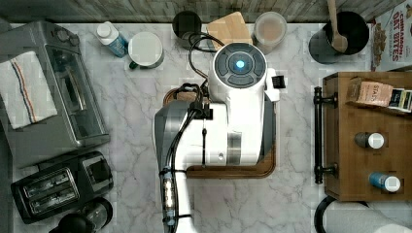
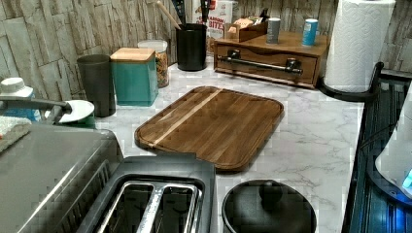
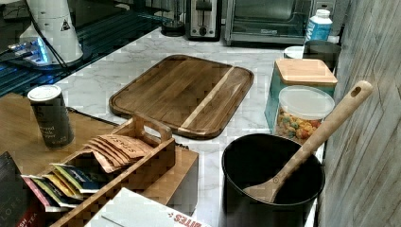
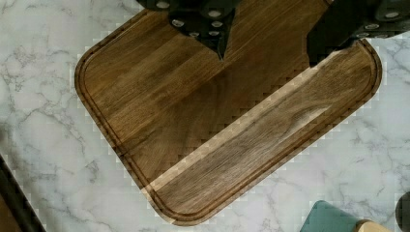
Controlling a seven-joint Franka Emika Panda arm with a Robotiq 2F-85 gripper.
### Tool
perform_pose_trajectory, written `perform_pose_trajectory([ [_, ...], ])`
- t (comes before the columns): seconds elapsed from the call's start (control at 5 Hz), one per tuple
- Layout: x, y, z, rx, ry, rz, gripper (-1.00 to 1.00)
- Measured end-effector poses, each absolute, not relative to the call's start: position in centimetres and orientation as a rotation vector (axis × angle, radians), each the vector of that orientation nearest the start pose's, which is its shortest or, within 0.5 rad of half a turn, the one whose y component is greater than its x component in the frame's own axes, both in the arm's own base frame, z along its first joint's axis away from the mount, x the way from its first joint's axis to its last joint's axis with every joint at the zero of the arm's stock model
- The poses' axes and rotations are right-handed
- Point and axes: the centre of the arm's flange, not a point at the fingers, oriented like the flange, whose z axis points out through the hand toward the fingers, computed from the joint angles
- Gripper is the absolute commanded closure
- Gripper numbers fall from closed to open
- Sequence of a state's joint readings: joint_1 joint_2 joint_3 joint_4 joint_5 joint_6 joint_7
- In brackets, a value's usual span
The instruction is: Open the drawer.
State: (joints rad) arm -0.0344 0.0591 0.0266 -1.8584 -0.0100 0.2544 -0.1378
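Gripper is seen spread apart, empty, hung over the tray mid-counter — drawer is seen shut w/ bar handle across its front, at the left view's back, just right of centre, well apart from it.

This is a kitchen. A white marble counter runs below a wall of grey stone tile. On it stand a toaster oven with a striped dish towel on top, a black two-slot toaster, and a wooden cutting board. A black crock holds a wooden spoon. Beside it are a clear jar of colourful cereal, a teal canister with a wooden lid, and a cereal box. A roll of paper towels stands on a holder, and tea bags fill a wooden caddy atop a small wooden cabinet.
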Motion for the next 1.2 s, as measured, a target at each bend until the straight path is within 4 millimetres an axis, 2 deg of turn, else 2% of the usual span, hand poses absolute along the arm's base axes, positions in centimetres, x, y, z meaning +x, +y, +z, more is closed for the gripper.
perform_pose_trajectory([
  [0.4, 56.6, -0.5, 46.8, -3.01, 1.014, 0.151, -1.0],
  [0.8, 56.2, -0.7, 45.1, -3.049, 0.979, 0.198, -1.0],
  [1.0, 55.6, -1.1, 43.9, -3.096, 0.806, 0.213, -1.0],
  [1.2, 54.7, -2.5, 42.9, -3.148, 0.457, 0.262, -1.0],
])
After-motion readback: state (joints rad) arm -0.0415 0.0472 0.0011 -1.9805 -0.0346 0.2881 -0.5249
